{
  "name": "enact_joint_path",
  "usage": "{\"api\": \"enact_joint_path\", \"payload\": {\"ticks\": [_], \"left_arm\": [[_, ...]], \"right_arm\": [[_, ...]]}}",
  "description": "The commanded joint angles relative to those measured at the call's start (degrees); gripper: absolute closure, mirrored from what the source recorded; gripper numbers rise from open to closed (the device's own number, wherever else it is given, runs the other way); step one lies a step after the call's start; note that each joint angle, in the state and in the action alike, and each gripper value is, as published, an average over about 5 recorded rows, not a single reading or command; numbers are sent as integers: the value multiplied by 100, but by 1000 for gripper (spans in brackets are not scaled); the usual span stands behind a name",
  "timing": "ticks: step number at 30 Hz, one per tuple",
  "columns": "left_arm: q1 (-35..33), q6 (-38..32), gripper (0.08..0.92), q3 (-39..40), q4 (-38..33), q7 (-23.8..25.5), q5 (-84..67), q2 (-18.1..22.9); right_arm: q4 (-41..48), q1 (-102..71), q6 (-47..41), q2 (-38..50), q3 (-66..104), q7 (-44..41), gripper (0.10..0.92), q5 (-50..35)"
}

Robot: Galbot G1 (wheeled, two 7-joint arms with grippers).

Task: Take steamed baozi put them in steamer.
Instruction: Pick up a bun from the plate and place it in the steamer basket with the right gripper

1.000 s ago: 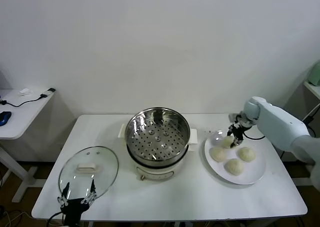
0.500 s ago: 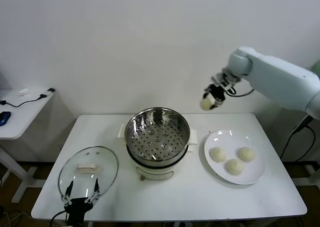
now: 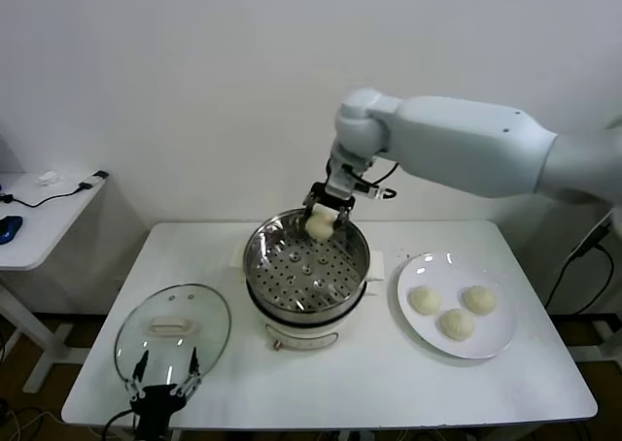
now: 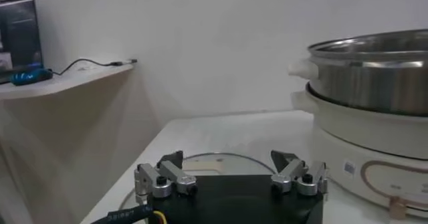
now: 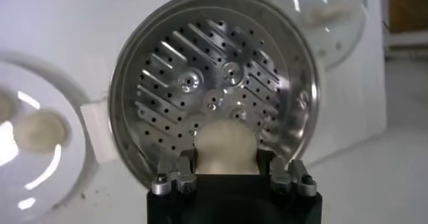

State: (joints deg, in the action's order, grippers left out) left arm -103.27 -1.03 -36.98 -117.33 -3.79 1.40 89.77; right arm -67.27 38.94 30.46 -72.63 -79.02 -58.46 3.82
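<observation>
My right gripper [image 3: 323,215] is shut on a cream-white baozi [image 3: 319,226] and holds it just above the far rim of the steel steamer [image 3: 282,292]. In the right wrist view the baozi [image 5: 226,146] sits between the jaws over the perforated bottom of the steamer [image 5: 194,85], which holds nothing. Three more baozi [image 3: 425,299] [image 3: 477,298] [image 3: 455,323] lie on the white plate [image 3: 496,345] to the right of the cooker. My left gripper [image 3: 161,390] is open and empty, parked low at the table's front left edge beside the glass lid [image 3: 209,339].
The glass lid with a white handle [image 4: 214,160] lies flat at the front left, just beyond my left gripper [image 4: 227,172]. The cooker's white base [image 4: 374,145] stands beside it. A side desk [image 3: 39,218] with cables stands at far left.
My right gripper lifted one baozi off the plate, carried it up and left across the table, and now holds it low over the steamer. The left arm barely shifted.
</observation>
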Motion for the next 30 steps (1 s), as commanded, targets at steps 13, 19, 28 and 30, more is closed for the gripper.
{"api": "enact_joint_path", "payload": {"ticks": [13, 19, 28, 30], "left_arm": [[146, -8, 177, 17, 179, -4, 40, -2], [169, -24, 177, 25, 199, -6, 41, -3], [148, -48, 177, 43, 164, -26, 74, 14], [126, -53, 177, 64, 139, -26, 98, 21]], "right_arm": [[2479, -1479, 1604, -1240, 390, 670, 431, 1790], [2832, -1539, 1658, -1422, 474, 668, 431, 1794], [2796, -1391, 1692, -1470, 537, 825, 248, 1545], [2592, -1155, 1683, -1385, 436, 648, 217, 1263]]}}
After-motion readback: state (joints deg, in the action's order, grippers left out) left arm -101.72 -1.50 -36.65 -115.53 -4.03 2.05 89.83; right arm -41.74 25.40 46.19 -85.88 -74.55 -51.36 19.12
